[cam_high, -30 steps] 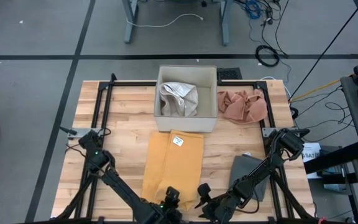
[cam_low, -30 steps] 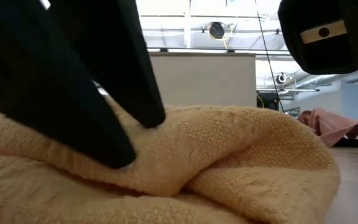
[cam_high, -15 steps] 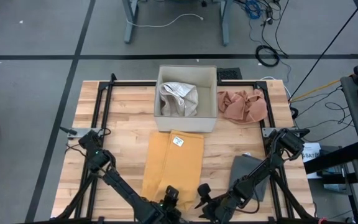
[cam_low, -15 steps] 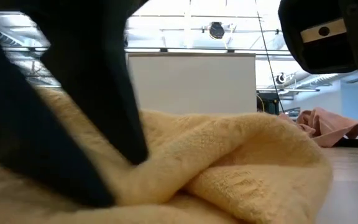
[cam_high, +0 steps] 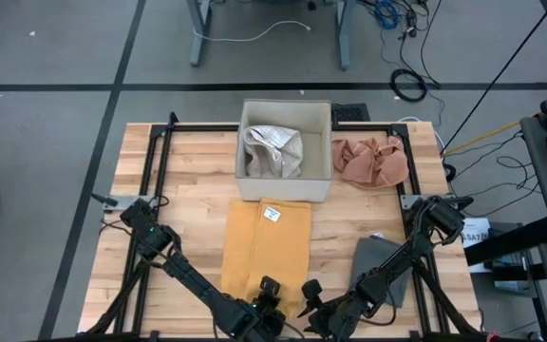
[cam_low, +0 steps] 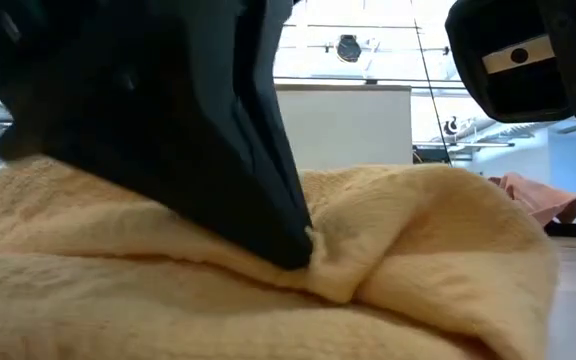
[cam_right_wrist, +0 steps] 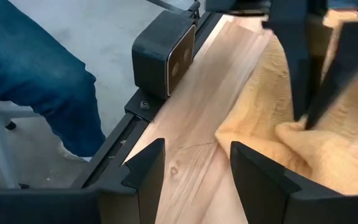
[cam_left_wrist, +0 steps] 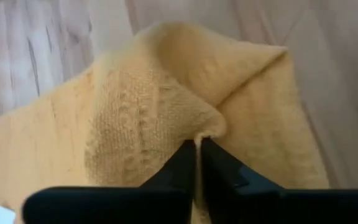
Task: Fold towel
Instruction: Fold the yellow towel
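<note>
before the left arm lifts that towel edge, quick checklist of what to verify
1. Left gripper shut on the yellow towel: ok, fingers pinch a raised fold at its near edge.
2. Right gripper on the towel: not ok, open, fingers over bare table beside the corner.
3. Fold path clear up to the box: ok.
4. Grip deep enough to hold: cannot tell.

The left gripper is pinching a raised fold of the yellow towel lying on the wooden table
</note>
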`<state>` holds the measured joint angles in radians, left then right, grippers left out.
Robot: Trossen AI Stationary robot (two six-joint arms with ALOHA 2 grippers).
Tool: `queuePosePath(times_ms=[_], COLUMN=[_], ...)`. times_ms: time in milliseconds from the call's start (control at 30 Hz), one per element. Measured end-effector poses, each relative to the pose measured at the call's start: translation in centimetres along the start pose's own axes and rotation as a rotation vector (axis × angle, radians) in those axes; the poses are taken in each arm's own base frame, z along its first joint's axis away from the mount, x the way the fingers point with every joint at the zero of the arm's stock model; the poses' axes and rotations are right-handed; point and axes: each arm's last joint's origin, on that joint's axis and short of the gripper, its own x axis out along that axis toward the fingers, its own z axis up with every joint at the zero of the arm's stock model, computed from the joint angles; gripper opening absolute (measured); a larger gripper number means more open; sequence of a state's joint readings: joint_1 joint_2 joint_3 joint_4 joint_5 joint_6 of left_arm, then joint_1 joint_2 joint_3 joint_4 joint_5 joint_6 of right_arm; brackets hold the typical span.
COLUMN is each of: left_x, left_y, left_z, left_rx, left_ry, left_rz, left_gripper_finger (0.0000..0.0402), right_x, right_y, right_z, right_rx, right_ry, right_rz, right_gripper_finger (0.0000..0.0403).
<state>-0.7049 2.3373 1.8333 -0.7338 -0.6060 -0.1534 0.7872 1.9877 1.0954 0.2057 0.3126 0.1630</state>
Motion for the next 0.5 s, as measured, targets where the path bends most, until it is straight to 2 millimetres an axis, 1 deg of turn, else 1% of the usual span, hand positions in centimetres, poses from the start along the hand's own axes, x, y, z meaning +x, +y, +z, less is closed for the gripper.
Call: queuePosePath(times_ms=[100,267,400,500], left_x=[-0.6,-1.8,-2.4,-2.9], left_y=[-0.2,0.3,0.7,1.2], left_z=[0.6,2.1,2.9,3.8], left_rx=[0.017,-0.013,-0.033,-0.056], left_ry=[-0.028,-0.086,-0.117,-0.167], left_rz=[-0.007,-0.007,0.021,0.038], left_gripper_finger=[0.0008,0.0004,0.0003,0.0002], right_x=[0.0,-0.1,-0.4,-0.7], right_y=[0.0,-0.4,0.3,1.1], right_z=[-0.2,-1.2,-1.7,-1.9], right_rx=[0.014,0.052,0.069,0.063], right_ry=[0.020,0.112,0.145,0.147], right_rz=[-0.009,-0.089,-0.091,-0.086], right_gripper_finger=[0.0169,0.0169,0.0169,0.0169])
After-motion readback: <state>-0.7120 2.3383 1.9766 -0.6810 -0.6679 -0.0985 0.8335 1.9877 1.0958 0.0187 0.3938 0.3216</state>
